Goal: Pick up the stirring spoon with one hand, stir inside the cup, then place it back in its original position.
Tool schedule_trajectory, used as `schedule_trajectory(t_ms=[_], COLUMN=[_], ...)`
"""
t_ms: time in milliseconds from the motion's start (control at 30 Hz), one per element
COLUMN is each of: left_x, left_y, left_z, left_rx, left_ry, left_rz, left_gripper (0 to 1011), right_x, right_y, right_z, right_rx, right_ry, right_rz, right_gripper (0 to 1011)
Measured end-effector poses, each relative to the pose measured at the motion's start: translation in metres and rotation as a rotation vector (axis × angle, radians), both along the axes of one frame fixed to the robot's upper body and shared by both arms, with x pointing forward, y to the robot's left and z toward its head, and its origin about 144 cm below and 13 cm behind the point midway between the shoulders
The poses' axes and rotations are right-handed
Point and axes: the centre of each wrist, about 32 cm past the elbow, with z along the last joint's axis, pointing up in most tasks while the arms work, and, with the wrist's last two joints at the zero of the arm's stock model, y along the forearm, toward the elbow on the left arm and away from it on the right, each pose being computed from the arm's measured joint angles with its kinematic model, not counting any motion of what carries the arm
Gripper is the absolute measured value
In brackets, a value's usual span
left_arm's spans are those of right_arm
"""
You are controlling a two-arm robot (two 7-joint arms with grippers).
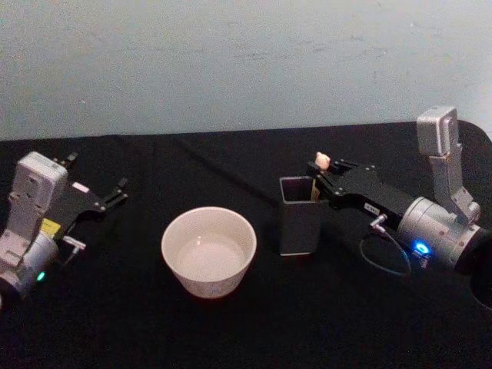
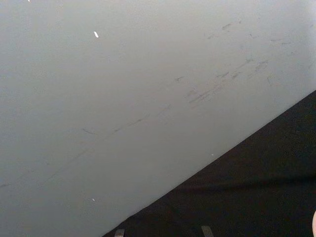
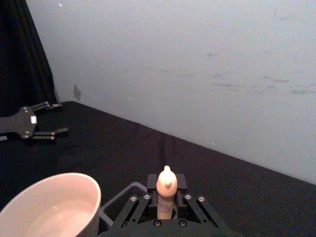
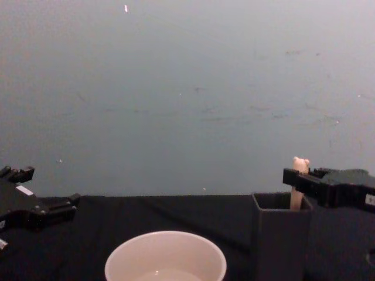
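Spoon [image 1: 323, 160]: standing upright in the holder, bear head showing above the rim, bowl hidden inside. Status of task, by judgement: spoon is at its home position and gripped; nothing here settles whether the stir is done or yet to come.

Items, nearest first:

- Table [image 1: 231, 334]: black cloth.
- Cup [image 1: 206, 286]: cream, upright, near the front middle of the table, just left of the holder and not touching it. Pale inside; contents cannot be told. No spoon in it.
- Holder [image 1: 300, 227]: dark grey, square, upright, right of the cup.
- Right gripper [image 1: 323, 177]: reaching in from the right over the holder's far rim, fingers pinching the spoon handle just below the bear head.
- Left gripper [image 1: 96, 178]: parked at the left edge of the table, well apart from the cup, fingers spread, holding nothing.
- Wall [image 1: 231, 61]: pale, scuffed, behind the table.

Outstanding, if the stir is not yet made: lift, carry to cup, stir, return, release. If made: release only.
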Motion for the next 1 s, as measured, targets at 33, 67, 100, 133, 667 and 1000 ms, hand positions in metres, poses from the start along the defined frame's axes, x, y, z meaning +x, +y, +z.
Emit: schedule_trajectory(t_ms=[33, 67, 100, 133, 667, 1000], left_x=[0.000, 0.000, 0.000, 0.000, 0.000, 0.000], left_y=[0.000, 0.000, 0.000, 0.000, 0.000, 0.000], left_z=[0.000, 0.000, 0.000, 0.000, 0.000, 0.000], left_rx=[0.000, 0.000, 0.000, 0.000, 0.000, 0.000], left_ry=[0.000, 0.000, 0.000, 0.000, 0.000, 0.000], left_rz=[0.000, 0.000, 0.000, 0.000, 0.000, 0.000], left_gripper=[1001, 1001, 1001, 1001, 1001, 1001], right_x=[0.000, -0.001, -0.001, -0.001, -0.006, -0.004], right_y=[0.000, 0.001, 0.001, 0.001, 0.000, 0.007], right_z=[0.001, 0.002, 0.003, 0.004, 0.042, 0.053], right_rx=[0.005, 0.007, 0.010, 0.013, 0.105, 0.169], right_ry=[-0.004, -0.006, -0.008, -0.011, -0.161, -0.245], right_rz=[0.004, 0.006, 0.008, 0.011, 0.037, 0.080], right_gripper=[203, 203, 203, 203, 203, 203])
